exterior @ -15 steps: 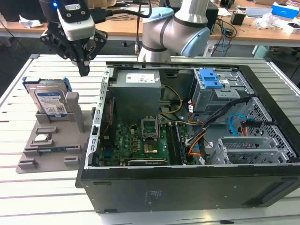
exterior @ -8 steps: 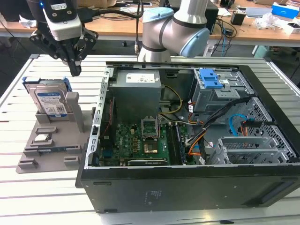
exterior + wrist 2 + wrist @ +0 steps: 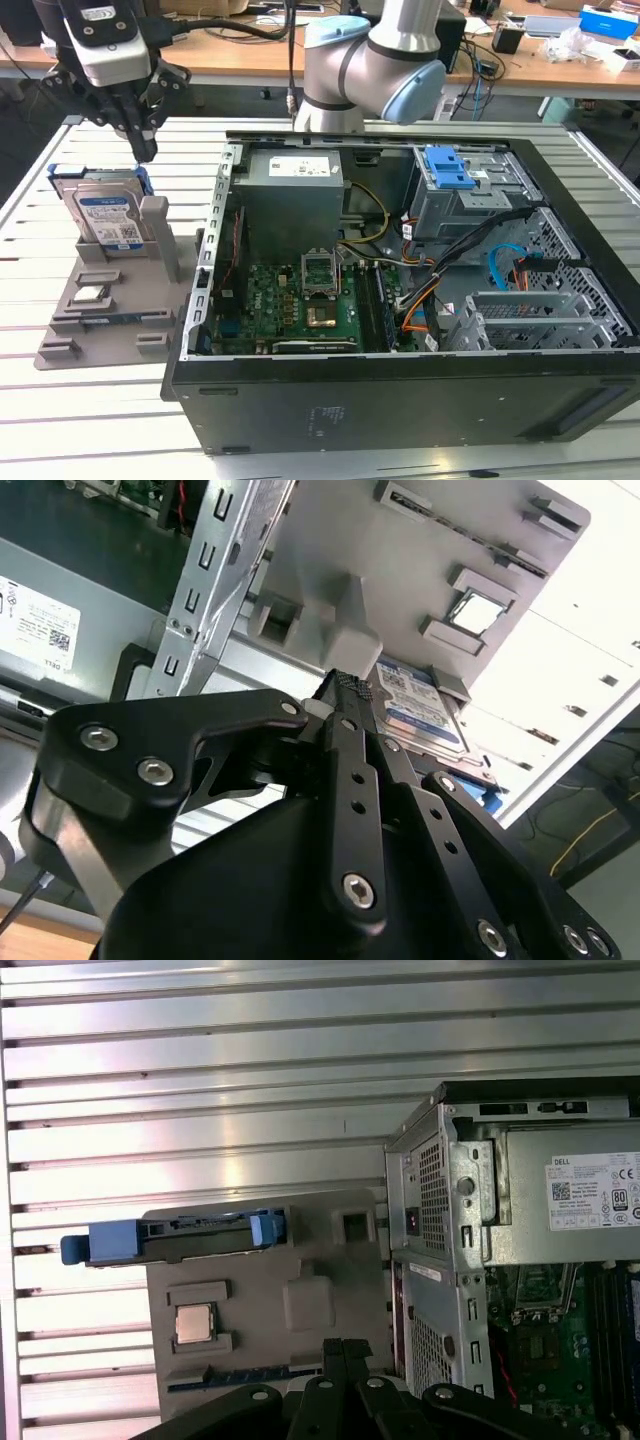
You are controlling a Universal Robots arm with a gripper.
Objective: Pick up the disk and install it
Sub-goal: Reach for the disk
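The disk (image 3: 108, 215) stands upright on its edge in a slot of a grey holder (image 3: 110, 325) at the exterior view's left; it is silver-grey with a blue-and-white label and a blue frame. My gripper (image 3: 146, 152) hangs just above the disk's upper corner on the side facing the computer case, fingers together and holding nothing. In the first wrist view the disk (image 3: 175, 1238) shows edge-on, beyond my fingertips (image 3: 345, 1352). In the second wrist view the disk's label (image 3: 420, 708) lies past my gripper (image 3: 345, 688).
An open computer case (image 3: 560, 400) fills the middle and the exterior view's right, with a grey power supply (image 3: 295, 190), a motherboard (image 3: 300, 300), cables and a blue latch on a metal cage (image 3: 450, 172). A small square chip (image 3: 92, 294) rests on the holder. The table is slatted metal (image 3: 60, 420).
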